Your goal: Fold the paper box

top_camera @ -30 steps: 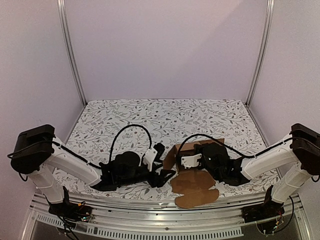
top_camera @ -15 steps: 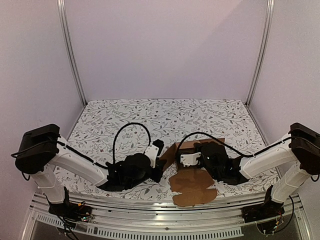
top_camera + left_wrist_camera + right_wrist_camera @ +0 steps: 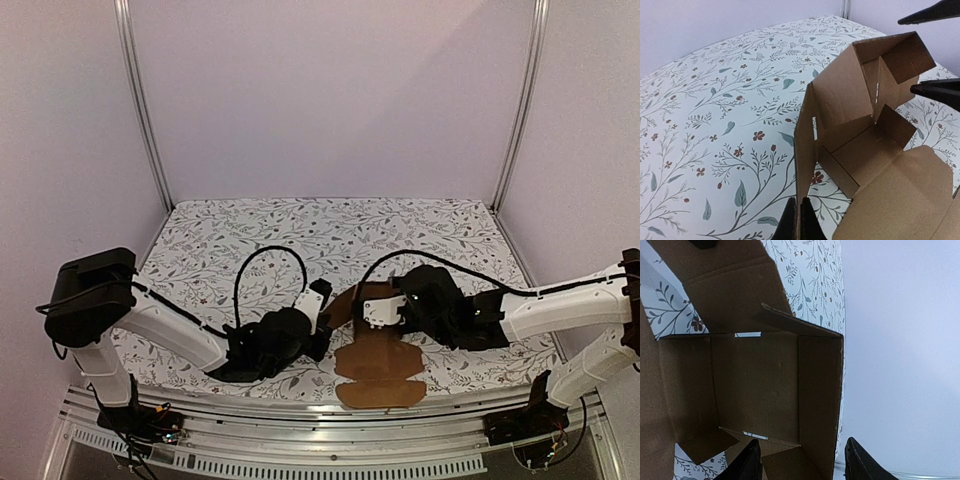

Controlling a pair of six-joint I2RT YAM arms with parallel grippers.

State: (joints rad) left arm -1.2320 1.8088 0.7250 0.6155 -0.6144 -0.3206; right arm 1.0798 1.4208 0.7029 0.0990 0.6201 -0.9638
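Observation:
The paper box is brown cardboard, half raised, with walls standing at its far end and a long rounded flap lying flat toward the near edge. In the left wrist view the paper box stands open-topped, and my left gripper is shut on the lower edge of its left wall. My left gripper sits just left of the box. My right gripper reaches in from the right. In the right wrist view my right gripper is open, its fingers either side of a box wall without pinching it.
The floral table cloth covers the table. A metal rail runs along the near edge. Pale walls and two upright posts close in the back and sides. Both arms' cables arch above the cloth.
My left gripper turned and shut on the box's left wall. My right gripper opened and let go of the box's wall. The flat flap slid slightly left.

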